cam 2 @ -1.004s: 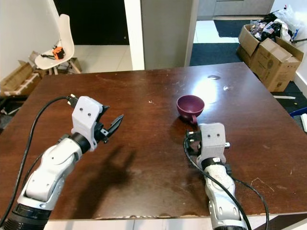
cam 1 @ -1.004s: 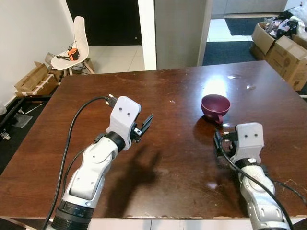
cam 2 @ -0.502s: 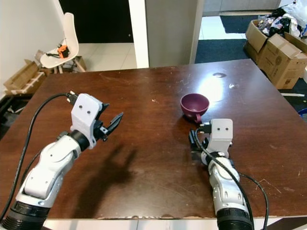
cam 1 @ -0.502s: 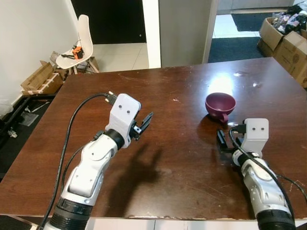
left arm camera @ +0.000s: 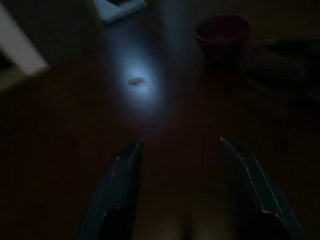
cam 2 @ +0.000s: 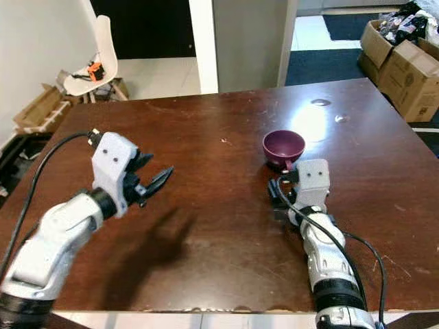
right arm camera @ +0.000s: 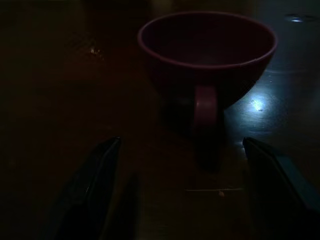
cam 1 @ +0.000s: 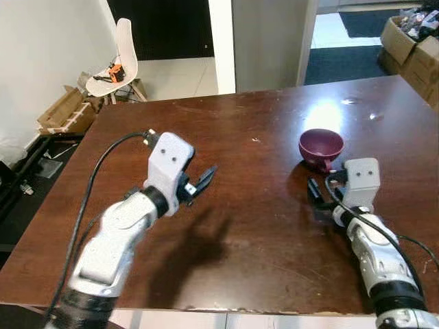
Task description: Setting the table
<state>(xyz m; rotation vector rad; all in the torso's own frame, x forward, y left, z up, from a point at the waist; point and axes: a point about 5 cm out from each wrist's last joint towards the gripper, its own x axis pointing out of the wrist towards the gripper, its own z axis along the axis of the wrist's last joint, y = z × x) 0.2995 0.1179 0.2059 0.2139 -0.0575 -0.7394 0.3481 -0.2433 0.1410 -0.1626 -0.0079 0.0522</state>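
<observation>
Right gripper (right arm camera: 180,190): fingers apart, low over table, cup handle facing it at 12 o'clock, not touching | left gripper (cam 1: 199,184): fingers apart, raised above table at cup's 9 o'clock | table (cam 1: 254,233): dark brown wood | cup (cam 1: 321,145): maroon, upright, right half of table.

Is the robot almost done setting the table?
Not nearly. A maroon cup stands upright on the brown table, its handle facing the robot. Right now the right end effector is open just short of that handle, holding nothing. The left end effector hovers open over bare wood. Grasping and placing the cup still remain.
</observation>
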